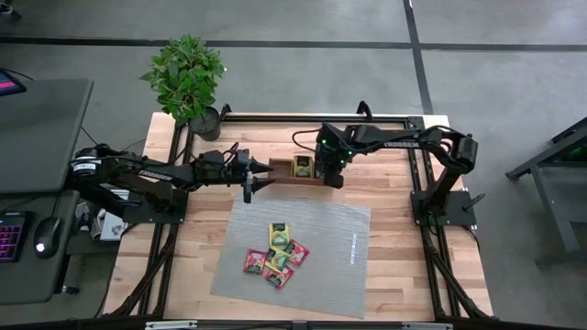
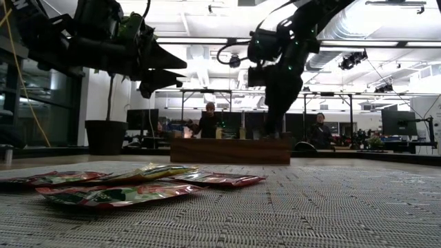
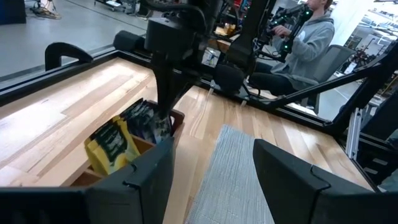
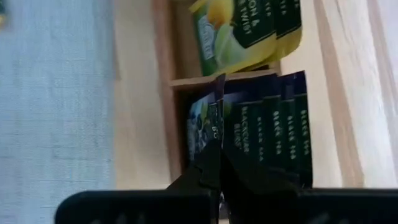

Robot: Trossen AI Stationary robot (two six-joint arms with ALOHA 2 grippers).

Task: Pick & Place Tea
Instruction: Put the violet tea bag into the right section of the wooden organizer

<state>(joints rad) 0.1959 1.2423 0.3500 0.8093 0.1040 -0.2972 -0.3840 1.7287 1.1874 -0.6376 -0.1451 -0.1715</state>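
Note:
Several red, green and yellow tea sachets [image 1: 275, 254] lie in a loose heap on the grey mat [image 1: 321, 238], also seen in the low view [image 2: 131, 186]. The brown wooden tray [image 1: 280, 170] stands beyond the mat's far edge. It holds yellow sachets [image 4: 249, 31] in its middle compartment and dark ones [image 4: 273, 130] standing on edge in its right compartment. My right gripper [image 4: 219, 163] reaches down into that right compartment, shut on a dark sachet. My left gripper [image 3: 211, 186] hovers level and open off the tray's left end, holding nothing. My right gripper pinches a dark sachet between its two shut fingers; the sachet shows edge-on as a thin strip [image 4: 219, 109] sticking out past the fingertips. The fingers come from above, slanting steeply down. The sachet stands on edge among the dark ones; whether it touches the tray floor is hidden.
A potted plant [image 1: 188, 78] stands at the table's far left corner. Black frame rails [image 1: 417, 197] run along the table's sides. A seated person [image 3: 305, 37] is beyond the table, and people stand in the room behind [image 2: 207, 120]. Bare mat lies to the heap's right.

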